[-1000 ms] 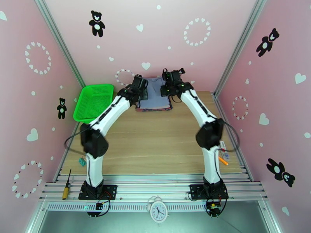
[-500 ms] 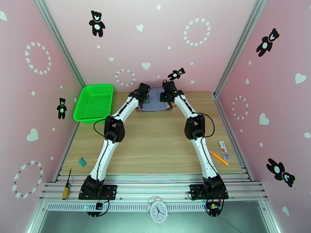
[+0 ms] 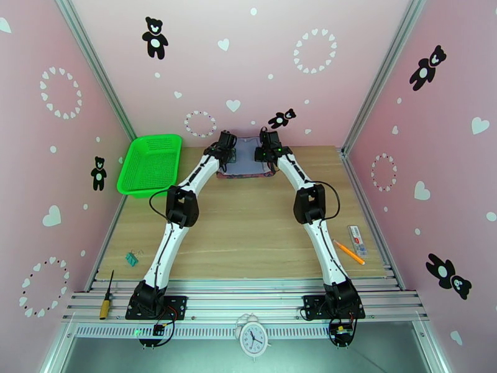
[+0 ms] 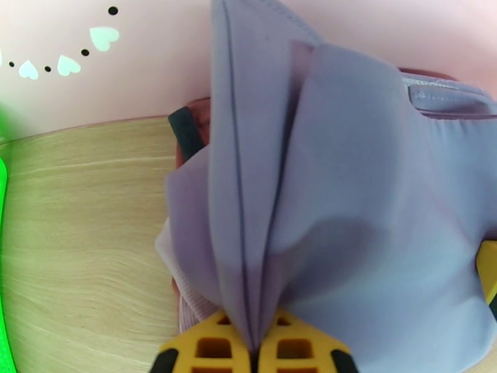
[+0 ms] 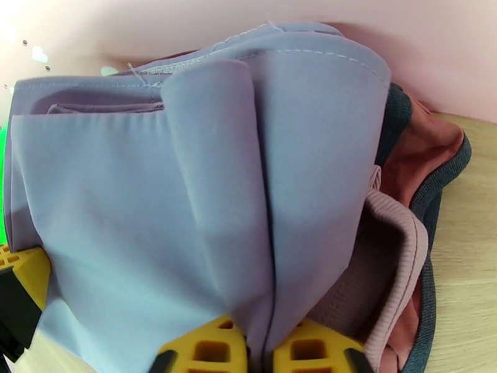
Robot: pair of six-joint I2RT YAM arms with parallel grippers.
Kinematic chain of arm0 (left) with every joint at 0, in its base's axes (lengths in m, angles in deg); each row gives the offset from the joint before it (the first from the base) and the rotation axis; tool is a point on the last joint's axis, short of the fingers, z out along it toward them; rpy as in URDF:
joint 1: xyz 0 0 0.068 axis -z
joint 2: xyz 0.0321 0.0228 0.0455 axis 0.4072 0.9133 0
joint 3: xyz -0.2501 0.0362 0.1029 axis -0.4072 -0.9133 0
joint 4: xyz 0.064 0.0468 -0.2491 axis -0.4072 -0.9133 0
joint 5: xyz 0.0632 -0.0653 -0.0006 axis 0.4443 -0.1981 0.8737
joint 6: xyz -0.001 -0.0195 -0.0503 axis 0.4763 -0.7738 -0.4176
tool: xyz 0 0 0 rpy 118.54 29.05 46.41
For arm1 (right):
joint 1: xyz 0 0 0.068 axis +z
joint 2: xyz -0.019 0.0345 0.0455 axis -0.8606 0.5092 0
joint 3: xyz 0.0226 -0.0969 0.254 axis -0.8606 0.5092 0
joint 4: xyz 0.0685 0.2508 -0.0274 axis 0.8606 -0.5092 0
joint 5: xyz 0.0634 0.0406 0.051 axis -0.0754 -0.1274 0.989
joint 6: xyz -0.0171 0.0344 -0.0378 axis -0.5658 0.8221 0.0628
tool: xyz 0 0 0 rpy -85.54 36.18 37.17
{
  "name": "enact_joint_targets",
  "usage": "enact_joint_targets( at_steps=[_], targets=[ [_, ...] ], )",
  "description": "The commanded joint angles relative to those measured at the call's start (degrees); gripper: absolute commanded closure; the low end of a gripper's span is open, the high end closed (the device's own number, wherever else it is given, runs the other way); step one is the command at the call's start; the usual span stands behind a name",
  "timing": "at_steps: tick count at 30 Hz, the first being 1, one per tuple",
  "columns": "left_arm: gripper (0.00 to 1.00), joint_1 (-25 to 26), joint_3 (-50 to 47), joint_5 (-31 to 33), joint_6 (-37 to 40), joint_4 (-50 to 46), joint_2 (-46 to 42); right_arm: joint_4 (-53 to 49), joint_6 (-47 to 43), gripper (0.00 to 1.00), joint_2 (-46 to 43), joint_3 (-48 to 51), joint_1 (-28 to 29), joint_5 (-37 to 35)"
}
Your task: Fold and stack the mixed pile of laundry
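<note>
The grey-lavender shirt lies folded on top of the laundry stack at the table's far edge, against the back wall. Both arms stretch out to it. My left gripper is at its left edge and my right gripper at its right. In the left wrist view the yellow fingers pinch a fold of the shirt. The right wrist view shows my right gripper shut on a fold of the shirt too. Beneath it lie the pale mauve-beige piece and the brick-red tank top with dark trim.
A green mesh basket stands at the far left of the table. An orange pencil and a small packet lie at the right edge. A screwdriver and a clock rest on the near rail.
Both arms have straightened from a raised, bent pose and carried the shirt down and back onto the stack by the wall. Little has shifted in the last half second.
</note>
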Motion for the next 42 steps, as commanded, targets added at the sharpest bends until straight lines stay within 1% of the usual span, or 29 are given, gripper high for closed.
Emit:
enact_joint_targets(
  at_steps=[1, 2, 3, 4, 5, 8, 10, 12, 14, 16, 18, 21, 24, 27, 29, 31, 32, 34, 35, 36, 37, 39, 40, 42],
  targets=[
    [0.45, -1.8, 1.6, -0.1, 0.0, 0.7, 2.3, 0.7, 0.5, 0.5, 0.7, -2.2, -1.4, -0.9],
    [0.27, -1.8, 1.6, -0.4, 0.1, 0.8, 2.5, 0.4, 0.4, 0.43, 0.7, -2.2, -1.4, -0.7],
    [0.15, -1.8, 1.7, -0.6, 0.3, 1.0, 2.6, 0.0, 0.5, 0.34, 0.5, -2.2, -1.5, -0.3],
    [0.06, -1.8, 1.9, -0.7, 0.4, 1.0, 2.6, -0.5, 0.3, 0.27, 0.0, -2.2, -1.5, -0.3],
    [0.02, -1.8, 2.2, -0.7, 0.6, 1.0, 2.3, -0.9, 0.0, 0.22, -0.6, -2.2, -1.6, -0.2],
    [0.02, -1.8, 3.3, -0.6, 0.9, 0.7, -0.5, -3.6, -1.5, 0.08, -4.2, -2.1, -1.9, -1.1],
    [0.01, -1.8, 2.8, 0.1, 0.9, 0.7, -4.6, -6.7, -3.1, 0.01, -8.1, -1.7, -2.1, -2.1],
    [0.02, -1.8, 0.7, 1.1, 1.0, 1.0, -10.2, -9.3, -4.8, 0.01, -13.2, 0.5, -2.2, -3.4],
    [0.02, -1.7, -4.9, 2.7, 1.4, 2.9, -18.0, -9.5, -6.4, 0.01, -20.9, 7.7, -2.2, -4.8],
    [0.02, -1.4, -15.6, 4.1, 2.5, 7.2, -28.0, -6.1, -7.9, 0.01, -31.6, 20.3, -2.2, -6.2],
    [0.02, -1.3, -30.1, 5.1, 3.4, 14.0, -39.9, 0.2, -9.7, 0.01, -44.1, 36.0, -2.2, -8.5],
    [0.02, -1.5, -50.3, 7.8, 3.8, 22.2, -55.6, 3.6, -12.7, 0.01, -59.0, 53.5, -2.4, -13.7],
    [0.02, -2.2, -70.4, 10.2, 3.0, 29.4, -69.0, 6.8, -15.3, 0.01, -72.3, 70.3, -2.6, -18.0],
    [0.02, -2.4, -87.3, 13.9, 2.9, 35.9, -79.3, 13.1, -17.6, 0.01, -84.4, 87.9, -3.2, -21.6],
    [0.02, -2.5, -95.8, 17.6, 2.3, 38.7, -84.4, 19.8, -19.2, 0.01, -91.3, 99.8, -3.8, -24.6],
    [0.02, -2.7, -103.0, 23.0, 1.7, 42.1, -88.1, 27.8, -20.6, 0.01, -96.7, 110.4, -4.6, -26.4],
    [0.02, -3.0, -108.0, 24.5, 2.7, 45.5, -89.6, 33.0, -22.2, 0.01, -99.0, 116.2, -5.1, -26.4],
    [0.02, -3.5, -117.6, 24.5, 7.9, 58.1, -91.7, 44.4, -23.8, 0.01, -102.1, 125.8, -5.4, -26.9],
    [0.02, -3.7, -122.5, 24.3, 11.5, 66.2, -91.8, 50.1, -25.3, 0.01, -103.0, 130.2, -5.6, -25.9],
    [0.02, -4.1, -126.3, 23.8, 14.0, 72.8, -91.2, 54.4, -26.1, 0.01, -103.0, 133.4, -5.6, -25.8],
    [0.02, -5.1, -128.4, 22.7, 15.0, 75.7, -90.6, 56.3, -25.8, 0.01, -102.3, 134.9, -5.8, -26.4],
    [0.02, -8.9, -130.4, 19.0, 13.1, 76.3, -88.2, 59.4, -25.2, 0.01, -99.1, 136.4, -6.7, -26.2],
    [0.02, -10.5, -131.3, 17.5, 12.1, 77.7, -86.6, 62.8, -25.0, 0.01, -97.2, 137.6, -6.9, -26.3],
    [0.02, -13.1, -135.5, 16.3, 11.0, 87.8, -81.3, 73.0, -24.3, 0.01, -92.3, 140.4, -7.7, -26.5]
  ],
)
